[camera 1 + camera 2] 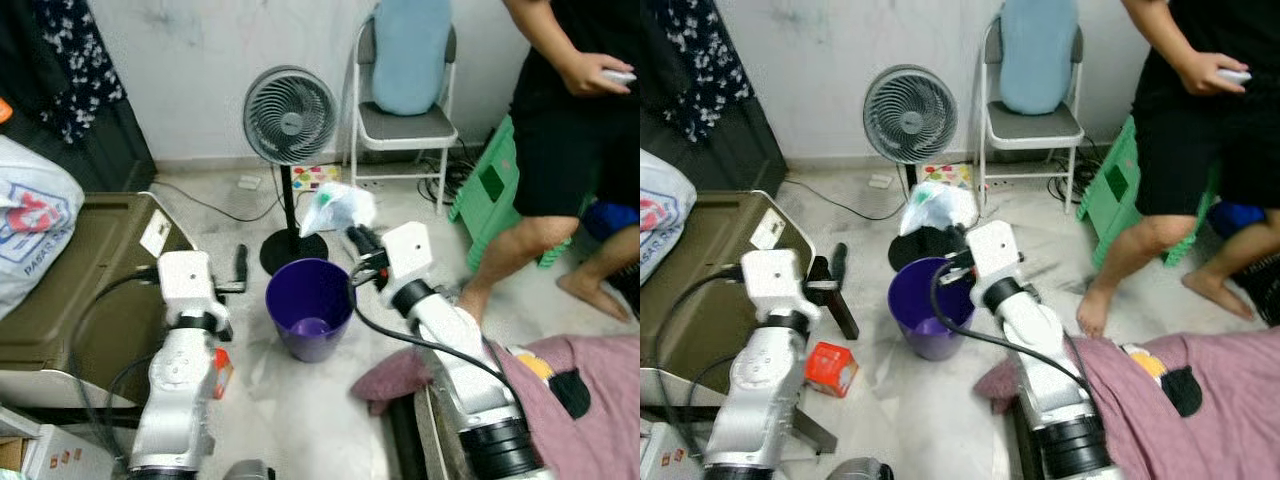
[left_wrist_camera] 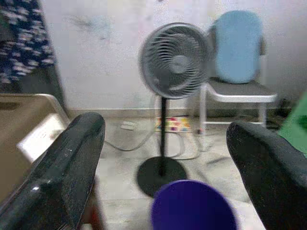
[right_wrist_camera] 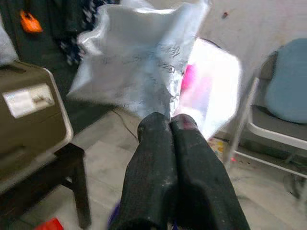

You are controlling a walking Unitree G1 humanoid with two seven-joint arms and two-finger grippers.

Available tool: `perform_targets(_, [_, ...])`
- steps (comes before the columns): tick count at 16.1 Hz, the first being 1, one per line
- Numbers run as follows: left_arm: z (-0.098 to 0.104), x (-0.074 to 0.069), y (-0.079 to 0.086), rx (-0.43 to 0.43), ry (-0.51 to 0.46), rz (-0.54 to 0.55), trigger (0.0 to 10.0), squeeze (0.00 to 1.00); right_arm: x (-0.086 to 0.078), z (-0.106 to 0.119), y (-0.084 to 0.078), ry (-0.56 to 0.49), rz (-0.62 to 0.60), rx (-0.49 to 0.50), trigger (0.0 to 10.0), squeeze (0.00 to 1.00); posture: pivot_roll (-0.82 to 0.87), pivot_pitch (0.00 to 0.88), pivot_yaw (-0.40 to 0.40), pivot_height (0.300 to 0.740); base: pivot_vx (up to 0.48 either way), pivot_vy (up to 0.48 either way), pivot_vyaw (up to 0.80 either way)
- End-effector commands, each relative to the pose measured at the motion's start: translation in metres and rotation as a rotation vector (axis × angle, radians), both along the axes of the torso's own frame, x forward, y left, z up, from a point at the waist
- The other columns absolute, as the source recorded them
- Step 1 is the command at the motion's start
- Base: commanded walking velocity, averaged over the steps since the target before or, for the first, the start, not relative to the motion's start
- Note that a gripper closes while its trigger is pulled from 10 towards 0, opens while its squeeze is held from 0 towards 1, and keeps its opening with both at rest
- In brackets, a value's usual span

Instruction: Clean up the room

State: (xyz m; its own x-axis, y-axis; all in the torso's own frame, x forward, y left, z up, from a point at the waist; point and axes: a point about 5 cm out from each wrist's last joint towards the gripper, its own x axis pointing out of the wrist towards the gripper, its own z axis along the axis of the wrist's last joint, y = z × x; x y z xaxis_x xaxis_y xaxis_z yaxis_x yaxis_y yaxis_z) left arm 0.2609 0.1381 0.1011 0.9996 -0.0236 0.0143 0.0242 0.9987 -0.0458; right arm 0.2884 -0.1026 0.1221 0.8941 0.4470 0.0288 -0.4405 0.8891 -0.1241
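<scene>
Right pincer (image 1: 352, 236) clenched on a crumpled clear plastic bag (image 1: 337, 208), held up above the far rim of the purple bin (image 1: 310, 308) on the floor. Left pincer (image 1: 240, 268) released, fingers wide apart, just left of the bin. Behind the bin a standing fan (image 1: 290, 118), then a folding chair (image 1: 405, 125) with a blue cushion (image 1: 410, 52). A person (image 1: 570, 130) at the right, cut off above. Small red box (image 1: 830, 368) on the floor, partly hidden by the left arm. Print on the bag too blurred to read.
</scene>
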Motion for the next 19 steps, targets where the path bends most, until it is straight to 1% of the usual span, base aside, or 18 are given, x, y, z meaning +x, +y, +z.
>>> perform_targets(1, [0.0032, 0.0006, 0.0026, 0.007, -0.017, 0.002, 10.0, 0.0, 0.001, 0.0031, 0.0013, -0.01, 0.0, 0.012, 10.0, 0.0, -0.06, 0.0, 0.002, 0.74, 0.0, 0.0, 0.0])
perform_targets(4, [0.0041, -0.0001, -0.0001, 0.001, -0.026, -0.021, 10.0, 0.0, 0.0012, 0.0031, 0.001, -0.01, -0.001, 0.011, 10.0, 0.0, -0.06, 0.0, 0.001, 0.74, 0.0, 0.0, 0.0])
perform_targets(11, [0.0045, -0.0001, -0.0003, 0.002, -0.03, -0.026, 10.0, 0.0, 0.002, 0.0037, 0.0025, -0.017, 0.005, 0.006, 10.0, 0.0, -0.05, 0.0, 0.001, 0.74, 0.0, 0.0, 0.0])
perform_targets(17, [0.0043, -0.0001, 0.0, 0.002, -0.029, -0.027, 10.0, 0.0, 0.0015, 0.0033, 0.0029, -0.016, 0.001, 0.008, 10.0, 0.0, -0.05, 0.0, 0.002, 0.74, 0.0, 0.0, 0.66])
perform_targets(19, [0.0045, 0.0001, -0.0001, 0.003, -0.028, -0.028, 10.0, 0.0, 0.0017, 0.0031, 0.0026, -0.012, -0.001, 0.011, 10.0, 0.0, -0.06, 0.0, 0.001, 0.74, 0.0, 0.0, 0.0])
